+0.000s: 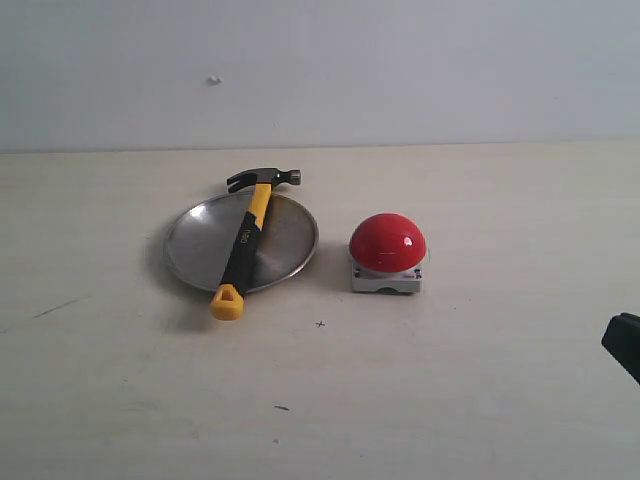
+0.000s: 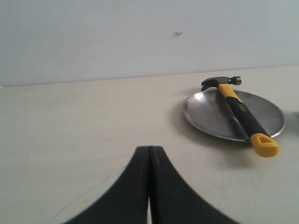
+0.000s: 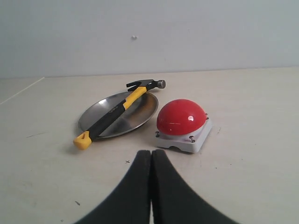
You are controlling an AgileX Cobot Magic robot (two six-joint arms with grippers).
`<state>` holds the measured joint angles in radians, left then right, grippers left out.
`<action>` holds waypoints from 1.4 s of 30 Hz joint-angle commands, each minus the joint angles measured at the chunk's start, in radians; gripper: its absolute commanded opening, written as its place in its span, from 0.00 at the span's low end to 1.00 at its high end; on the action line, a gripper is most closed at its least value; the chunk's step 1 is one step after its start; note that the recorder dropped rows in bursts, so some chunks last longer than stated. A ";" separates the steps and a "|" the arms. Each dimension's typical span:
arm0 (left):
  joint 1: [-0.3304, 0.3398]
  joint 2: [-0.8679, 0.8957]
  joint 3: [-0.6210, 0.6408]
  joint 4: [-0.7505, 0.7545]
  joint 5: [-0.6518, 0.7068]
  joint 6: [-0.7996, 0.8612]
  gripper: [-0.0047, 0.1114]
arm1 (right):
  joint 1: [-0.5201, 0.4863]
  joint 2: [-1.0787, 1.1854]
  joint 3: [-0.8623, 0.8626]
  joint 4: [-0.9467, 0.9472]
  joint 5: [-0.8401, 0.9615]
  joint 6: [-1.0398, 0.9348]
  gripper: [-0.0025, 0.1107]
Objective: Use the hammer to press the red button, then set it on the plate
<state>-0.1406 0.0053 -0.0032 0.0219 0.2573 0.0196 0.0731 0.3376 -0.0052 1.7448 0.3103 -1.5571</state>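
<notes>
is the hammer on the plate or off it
On it: the hammer lies across the plate, head past one rim, yellow end past the other.

The table (image 1: 450,400) lies open in front of, left of and right of the two obstacles at its middle: the plate (image 1: 195,245) and the red button (image 1: 387,243). Only a narrow strip of bare table parts these two. The hammer (image 1: 247,240) lies slantwise across the plate, its head past the far rim and its yellow loop jutting over the near rim, barring a low pass there. The wall (image 1: 400,70) closes the far side. A dark piece of the right arm (image 1: 624,345) pokes in at the right edge, well apart from the button.
</notes>
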 commanded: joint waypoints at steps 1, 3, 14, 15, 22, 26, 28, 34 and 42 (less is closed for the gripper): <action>0.002 -0.005 0.003 -0.008 0.000 -0.005 0.04 | -0.003 -0.028 0.005 0.000 -0.002 -0.018 0.02; 0.002 -0.005 0.003 -0.008 0.000 -0.002 0.04 | -0.018 -0.082 0.005 0.000 -0.059 -0.079 0.02; 0.002 -0.005 0.003 -0.008 0.000 -0.002 0.04 | -0.058 -0.338 0.005 0.000 -0.393 -0.096 0.02; 0.002 -0.005 0.003 -0.008 0.000 -0.002 0.04 | -0.058 -0.338 0.005 0.000 -0.398 -0.099 0.02; 0.002 -0.005 0.003 -0.008 0.000 -0.002 0.04 | -0.058 -0.338 0.005 0.000 -0.388 -0.119 0.02; 0.002 -0.005 0.003 -0.008 0.000 -0.002 0.04 | -0.058 -0.338 0.005 -0.210 -0.310 -0.002 0.02; 0.002 -0.005 0.003 -0.008 0.000 0.000 0.04 | -0.058 -0.338 0.005 -0.361 -0.266 0.108 0.02; 0.002 -0.005 0.003 -0.008 0.000 0.000 0.04 | -0.058 -0.338 0.005 -0.901 -0.291 0.690 0.02; 0.002 -0.005 0.003 -0.008 0.000 0.000 0.04 | -0.058 -0.338 0.005 -2.034 -0.148 1.899 0.02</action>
<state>-0.1406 0.0053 -0.0032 0.0196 0.2615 0.0196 0.0207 0.0070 -0.0052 -0.0268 0.0947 0.0617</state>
